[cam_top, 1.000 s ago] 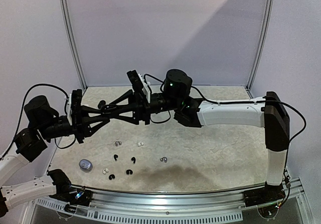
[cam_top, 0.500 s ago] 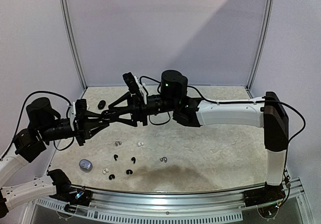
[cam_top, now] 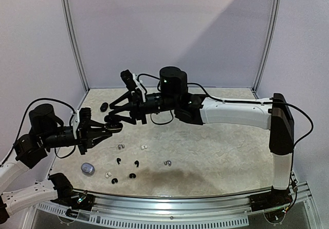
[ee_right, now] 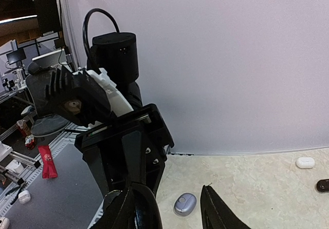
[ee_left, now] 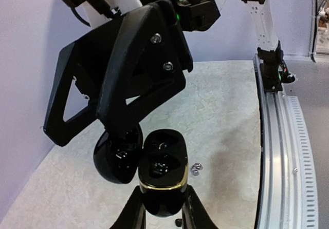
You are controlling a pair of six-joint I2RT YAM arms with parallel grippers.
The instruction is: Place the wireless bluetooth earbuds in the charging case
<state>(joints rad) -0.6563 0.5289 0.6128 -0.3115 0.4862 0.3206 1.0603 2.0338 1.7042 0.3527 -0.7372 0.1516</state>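
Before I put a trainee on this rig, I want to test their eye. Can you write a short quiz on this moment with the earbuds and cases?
1. True or false: the left fingers are shut on the black charging case.
2. The lid of that case is: A closed, B open, C missing.
3. Where do the loose earbuds lie?

Key: 1 true. 2 B. 3 On the table, towards its near edge, by the arms' bases.
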